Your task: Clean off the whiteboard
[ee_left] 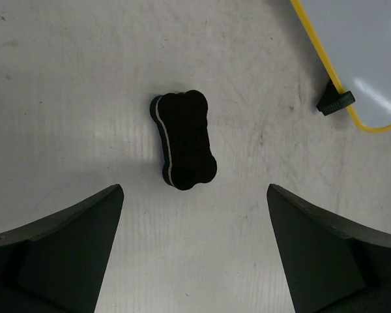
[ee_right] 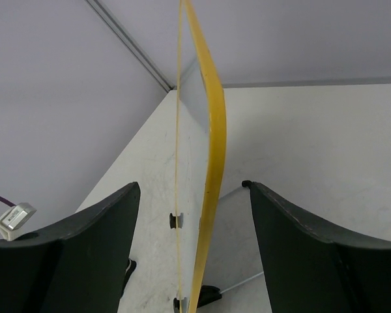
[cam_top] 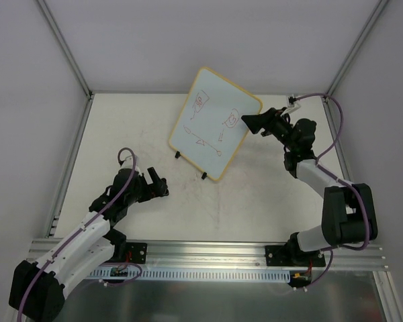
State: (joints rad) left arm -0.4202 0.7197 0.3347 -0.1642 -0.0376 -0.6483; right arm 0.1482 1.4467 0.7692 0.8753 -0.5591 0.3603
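Note:
The whiteboard (cam_top: 215,124) stands tilted on two black feet at the back middle of the table, with a yellow frame and red doodles on its face. My right gripper (cam_top: 256,123) is open at its right edge. In the right wrist view the yellow edge (ee_right: 215,130) runs between the spread jaws of the gripper (ee_right: 192,186), touching neither. My left gripper (cam_top: 162,186) is open and empty. In the left wrist view it (ee_left: 194,195) hovers just short of a black bone-shaped eraser (ee_left: 184,139) lying on the table. The board's corner (ee_left: 371,52) and one foot (ee_left: 334,101) show at the upper right.
White enclosure walls with metal corner posts (cam_top: 64,47) close off the back and sides. A slotted metal rail (cam_top: 208,258) carrying the arm bases runs along the near edge. A purple cable (cam_top: 336,134) loops beside the right arm.

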